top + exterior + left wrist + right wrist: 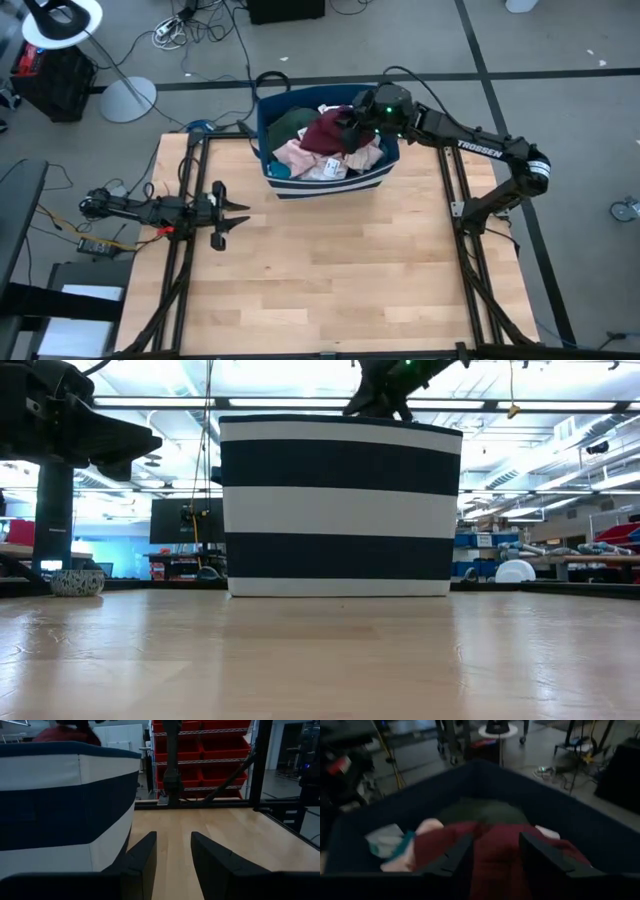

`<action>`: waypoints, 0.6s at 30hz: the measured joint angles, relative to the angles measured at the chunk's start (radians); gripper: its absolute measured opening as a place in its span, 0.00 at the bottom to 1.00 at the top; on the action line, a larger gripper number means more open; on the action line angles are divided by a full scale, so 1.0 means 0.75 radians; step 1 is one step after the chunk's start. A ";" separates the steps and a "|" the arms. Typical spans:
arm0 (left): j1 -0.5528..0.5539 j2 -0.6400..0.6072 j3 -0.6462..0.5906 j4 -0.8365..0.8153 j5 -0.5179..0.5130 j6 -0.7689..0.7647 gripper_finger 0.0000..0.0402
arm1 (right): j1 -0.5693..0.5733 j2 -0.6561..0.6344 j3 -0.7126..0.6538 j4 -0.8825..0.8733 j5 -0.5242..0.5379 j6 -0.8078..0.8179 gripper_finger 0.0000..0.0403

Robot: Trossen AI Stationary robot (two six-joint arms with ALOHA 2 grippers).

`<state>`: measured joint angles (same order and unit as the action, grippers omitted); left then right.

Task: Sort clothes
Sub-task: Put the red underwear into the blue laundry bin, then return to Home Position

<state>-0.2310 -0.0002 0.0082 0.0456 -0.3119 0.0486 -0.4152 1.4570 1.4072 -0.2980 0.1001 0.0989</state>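
A: Clothes [325,143], heaped maroon, pink, green: where kept?
B: In the navy-and-white striped fabric bin [330,186]. Right gripper [352,128] is spread above them; left gripper [238,215], parted, is above the bench [330,280].

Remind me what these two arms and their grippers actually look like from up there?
Both arms are dark, near-black jointed tubes. The right arm carries white TROSSEN lettering on one link and a green light near its wrist, with a black cable running along it. The left arm shows orange-red wiring by its wrist. The left gripper and right gripper each have two flat, dark, wedge-shaped fingers.
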 joint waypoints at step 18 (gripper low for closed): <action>0.000 0.000 -0.002 0.014 -0.002 0.000 0.32 | 0.065 -0.337 0.001 -0.320 0.002 0.043 0.50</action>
<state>-0.2310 -0.0002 0.0071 0.0563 -0.3130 0.0486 -0.3667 1.2039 1.4078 -0.5380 0.1015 0.1309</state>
